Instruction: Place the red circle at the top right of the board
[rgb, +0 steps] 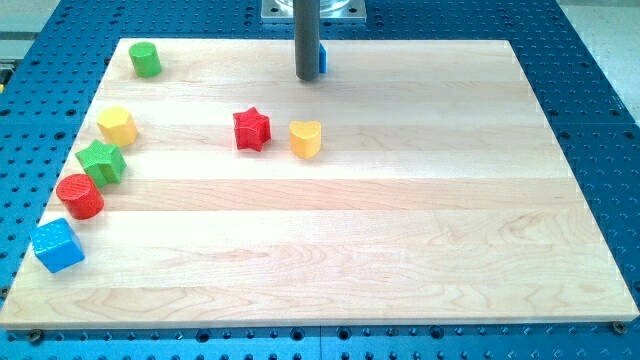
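Red circle sits near the board's left edge, far from my tip, which hides most of a blue block; the rod has no jaws.

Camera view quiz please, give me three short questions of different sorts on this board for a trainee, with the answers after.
1. True or false: the red circle lies at the view's top right of the board.
2. Multiple choice: which block sits directly to the view's right of the red star? A) green star B) yellow heart C) blue cube
3. Fill in: my tip stands near the view's top edge, partly hiding a ____ block.

Key
1. False; it sits near the view's left edge, between the green star and the blue cube.
2. B, the yellow heart.
3. Blue; only a sliver of that blue block shows beside the rod.
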